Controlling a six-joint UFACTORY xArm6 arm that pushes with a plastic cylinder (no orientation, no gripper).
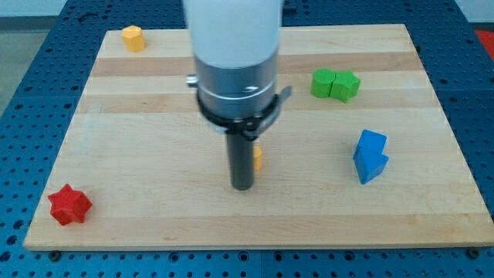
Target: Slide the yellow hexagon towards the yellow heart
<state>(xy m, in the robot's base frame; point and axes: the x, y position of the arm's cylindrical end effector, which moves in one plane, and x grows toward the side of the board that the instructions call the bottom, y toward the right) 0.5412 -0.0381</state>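
A yellow hexagon (133,37) lies near the board's top-left corner. A second yellow block (258,158) sits near the board's middle, mostly hidden behind my rod, so its shape cannot be made out. My tip (243,188) rests on the board just left of and slightly below that hidden yellow block, touching or nearly touching it. The tip is far from the yellow hexagon, which lies well up and to the left.
Two green blocks (335,83) sit side by side at the upper right. Two blue blocks (370,156) sit together at the right. A red star (69,205) lies at the bottom left. The wooden board (154,224) rests on a blue perforated table.
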